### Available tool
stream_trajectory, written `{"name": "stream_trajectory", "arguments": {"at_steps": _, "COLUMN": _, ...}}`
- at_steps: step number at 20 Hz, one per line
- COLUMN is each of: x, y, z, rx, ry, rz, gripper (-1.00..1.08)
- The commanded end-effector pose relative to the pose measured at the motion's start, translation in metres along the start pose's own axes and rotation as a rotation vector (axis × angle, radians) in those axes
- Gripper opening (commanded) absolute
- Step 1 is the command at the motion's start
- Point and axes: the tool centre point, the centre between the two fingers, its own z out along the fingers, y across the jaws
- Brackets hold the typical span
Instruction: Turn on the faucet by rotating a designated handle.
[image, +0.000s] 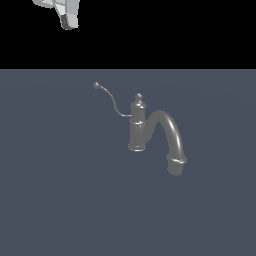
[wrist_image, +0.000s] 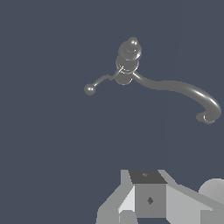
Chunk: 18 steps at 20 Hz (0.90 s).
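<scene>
Nearest the wrist camera, the pincer (wrist_image: 146, 199) shows a blocky grey finger with a dark tip pad; its fingertips are in view but not clearly, so I cannot tell how far apart they stand, and nothing is seen held. In the exterior view the pincer (image: 67, 17) hangs high at about 11 o'clock from the faucet (image: 139, 125), well apart from it and touching nothing.

Below, the faucet stands upright on the dark table (image: 60, 200), its ringed column capped by a small knob (image: 139, 96). From the column the thick arched spout (image: 170, 137) curves toward 4 o'clock in the exterior view, its collared end facing down.

The handle (image: 111, 100) joins the column near its upper part and runs in a thin S-curve toward 10 o'clock, that being its long axis, ending in a small ball tip (image: 96, 85).

It looks rigid metal, slim and likely slippery, pivoting rather than lifting. The best hold seems near the ball tip, where leverage is greatest.
</scene>
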Motion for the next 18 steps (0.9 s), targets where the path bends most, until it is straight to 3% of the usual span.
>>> {"name": "stream_trajectory", "arguments": {"at_steps": 1, "x": 0.007, "y": -0.011, "z": 0.011, "rx": 0.0, "ry": -0.002, "rz": 0.055, "gripper": -1.0}}
{"name": "stream_trajectory", "arguments": {"at_steps": 18, "x": 0.069, "y": -0.066, "z": 0.081, "rx": -0.009, "ry": -0.01, "rz": 0.417, "gripper": -1.0}}
